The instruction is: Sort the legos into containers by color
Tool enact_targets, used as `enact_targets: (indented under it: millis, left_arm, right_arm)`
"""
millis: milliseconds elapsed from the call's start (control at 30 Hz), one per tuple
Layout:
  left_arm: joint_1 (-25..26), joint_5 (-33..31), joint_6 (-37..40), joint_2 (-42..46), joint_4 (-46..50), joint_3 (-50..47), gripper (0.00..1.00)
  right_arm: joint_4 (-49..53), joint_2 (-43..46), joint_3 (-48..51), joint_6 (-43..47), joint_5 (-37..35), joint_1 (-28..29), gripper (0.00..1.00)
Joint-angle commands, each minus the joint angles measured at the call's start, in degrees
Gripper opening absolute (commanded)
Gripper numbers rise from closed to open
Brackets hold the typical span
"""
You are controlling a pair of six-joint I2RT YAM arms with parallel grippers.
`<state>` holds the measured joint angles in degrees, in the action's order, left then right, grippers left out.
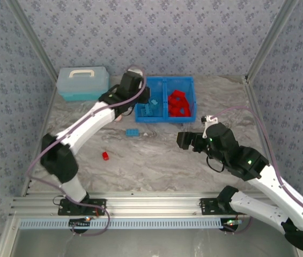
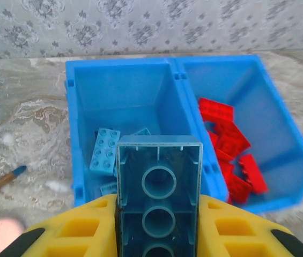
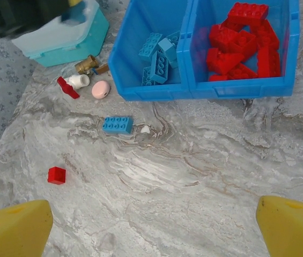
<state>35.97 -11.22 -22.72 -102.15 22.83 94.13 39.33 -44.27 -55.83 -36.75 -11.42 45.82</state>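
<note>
My left gripper (image 2: 159, 217) is shut on a blue lego (image 2: 159, 182), held underside up over the left compartment (image 2: 119, 91) of the bright blue bin (image 1: 164, 79). That compartment holds several blue legos (image 2: 104, 151); the right compartment (image 2: 258, 101) holds several red legos (image 2: 229, 144). One blue lego (image 3: 117, 124) and one small red lego (image 3: 56, 175) lie loose on the table. My right gripper (image 3: 154, 225) hangs open over bare marble in front of the bin, nothing between its yellow fingers (image 3: 17, 227).
A pale blue lidded box (image 1: 82, 83) stands at the back left. Beside the bin's left side lie a pink disc (image 3: 101, 89), a brass bit (image 3: 87, 64), a white cylinder (image 3: 79, 81) and a flat red piece (image 3: 67, 87). Patterned walls enclose the table.
</note>
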Motion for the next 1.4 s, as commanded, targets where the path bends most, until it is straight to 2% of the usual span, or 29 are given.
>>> enact_targets:
  millis: [0,133,300,400,500,567,700,800,833,900,1000,1167,1367]
  left_arm:
    - [-1.4,-1.5,1.3,-11.3,3.4,9.8,0.31]
    - [-2.0,-0.6,1.1,-22.1,6.2,22.5,0.34]
    - [-1.9,0.9,2.0,-29.6,12.6,34.7,0.58]
    - [-1.7,1.4,2.6,-27.2,12.9,35.1,0.68]
    - [-1.1,3.0,2.7,-20.9,12.0,31.4,0.75]
    - [-0.7,3.8,2.9,-13.9,10.0,25.0,0.79]
    - [0.1,6.3,4.1,2.8,5.1,8.7,0.89]
    - [0.1,5.8,5.7,14.4,7.6,-0.8,0.97]
    - [0.1,4.8,6.1,18.1,9.4,-3.7,0.99]
    - [0.1,2.1,6.3,25.2,12.7,-9.4,0.99]
    - [0.1,-2.4,5.4,36.0,18.6,-17.2,0.99]
    - [-0.3,-7.6,1.5,49.9,29.3,-25.2,0.99]
    - [-0.7,-8.6,-1.8,56.9,34.1,-30.8,0.99]
  right_arm:
    - [2.4,1.2,-2.4,-1.7,-1.9,0.9,1.0]
    - [3.6,3.1,-2.0,-2.8,-3.3,1.8,1.0]
    - [4.6,4.0,-1.6,-3.4,-4.3,2.5,1.0]
    - [4.7,3.6,-0.9,-3.2,-4.8,2.6,1.0]
    - [4.1,2.6,-0.4,-1.8,-4.9,2.8,1.0]
    - [3.0,0.9,-0.2,0.2,-4.6,3.1,1.0]
    - [-1.3,-5.7,0.0,11.9,-1.4,5.2,1.0]
    - [-4.6,-14.1,-2.0,22.4,0.7,8.6,1.0]
    - [-4.6,-18.2,-3.4,26.8,3.7,9.4,1.0]
    - [-7.5,-25.1,-6.2,34.2,8.0,10.7,1.0]
    - [-10.0,-36.4,-10.9,41.9,9.5,11.5,1.0]
    - [-5.3,-56.5,-27.5,51.7,8.5,10.6,1.0]
    - [5.7,-77.8,-50.1,51.8,11.1,6.7,1.0]
